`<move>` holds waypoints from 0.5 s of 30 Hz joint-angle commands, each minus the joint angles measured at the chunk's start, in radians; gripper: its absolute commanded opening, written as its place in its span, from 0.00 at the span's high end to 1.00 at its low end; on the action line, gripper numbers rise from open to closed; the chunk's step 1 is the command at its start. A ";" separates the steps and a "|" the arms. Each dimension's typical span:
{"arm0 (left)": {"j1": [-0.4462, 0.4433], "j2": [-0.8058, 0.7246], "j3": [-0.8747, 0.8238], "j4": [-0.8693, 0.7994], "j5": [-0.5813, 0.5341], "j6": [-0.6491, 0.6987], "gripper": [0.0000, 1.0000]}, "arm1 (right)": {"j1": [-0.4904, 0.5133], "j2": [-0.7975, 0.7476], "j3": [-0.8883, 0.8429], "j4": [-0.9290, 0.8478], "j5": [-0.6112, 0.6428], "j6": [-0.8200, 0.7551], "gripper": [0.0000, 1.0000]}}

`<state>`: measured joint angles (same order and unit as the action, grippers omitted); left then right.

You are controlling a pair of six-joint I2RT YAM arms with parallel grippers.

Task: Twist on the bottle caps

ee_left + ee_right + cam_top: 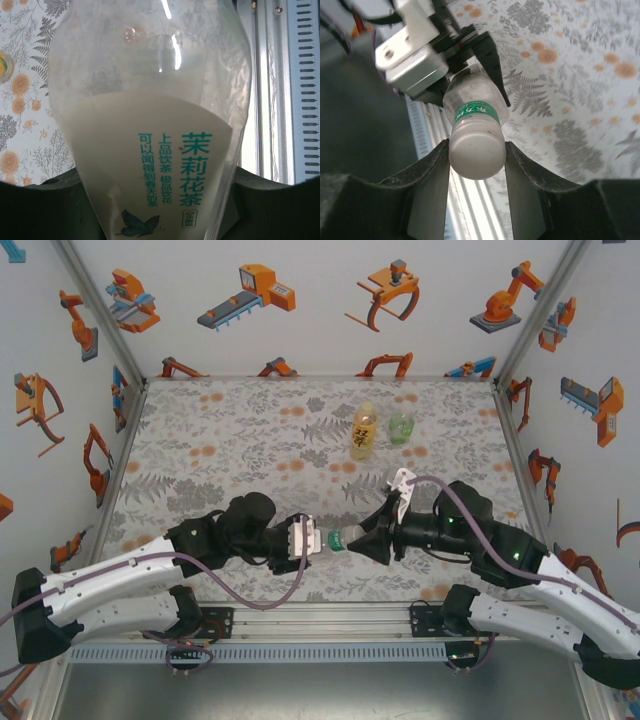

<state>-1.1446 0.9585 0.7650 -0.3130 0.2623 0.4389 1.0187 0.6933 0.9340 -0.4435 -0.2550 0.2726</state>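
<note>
Near middle: blocked; left gripper (312,538) and right gripper (354,540) meet on clear bottle (335,538) and white cap (476,155).
Far right of centre: amber bottle (363,430) and green bottle (402,426), narrow gap between.
Left half of table (200,450): free.
Far left corner: free.

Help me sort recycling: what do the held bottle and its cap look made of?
The clear bottle: probably thin plastic, glossy and see-through, with bright glare streaks on its wall. The white cap: likely opaque plastic, smooth with a dull sheen; no metallic glint.
</note>
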 commanded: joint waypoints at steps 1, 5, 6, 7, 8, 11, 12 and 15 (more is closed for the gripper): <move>-0.007 0.010 0.011 0.035 0.024 0.010 1.00 | -0.005 0.027 -0.009 -0.020 0.223 0.428 1.00; -0.007 0.018 0.016 0.027 0.013 0.006 1.00 | -0.005 0.052 -0.016 -0.098 0.263 0.761 1.00; -0.007 0.017 0.014 0.028 0.003 0.004 1.00 | -0.005 0.053 -0.023 -0.102 0.263 0.832 1.00; -0.007 0.018 0.013 0.030 -0.011 0.000 1.00 | -0.004 0.050 -0.034 -0.093 0.263 0.883 1.00; -0.006 0.017 0.012 0.032 -0.020 -0.003 0.98 | -0.004 0.045 -0.042 -0.085 0.265 0.920 1.00; -0.007 0.015 0.010 0.036 -0.053 -0.004 0.83 | -0.003 0.027 -0.053 -0.071 0.294 0.957 1.00; -0.006 0.012 0.008 0.038 -0.060 -0.004 0.78 | -0.004 0.023 -0.047 -0.084 0.311 0.955 1.00; -0.007 0.004 0.004 0.042 -0.071 -0.006 0.57 | -0.003 0.029 -0.023 -0.135 0.354 0.924 1.00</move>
<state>-1.1419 0.9813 0.7643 -0.3416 0.1738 0.4187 1.0187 0.7197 0.8986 -0.5266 -0.0124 1.1210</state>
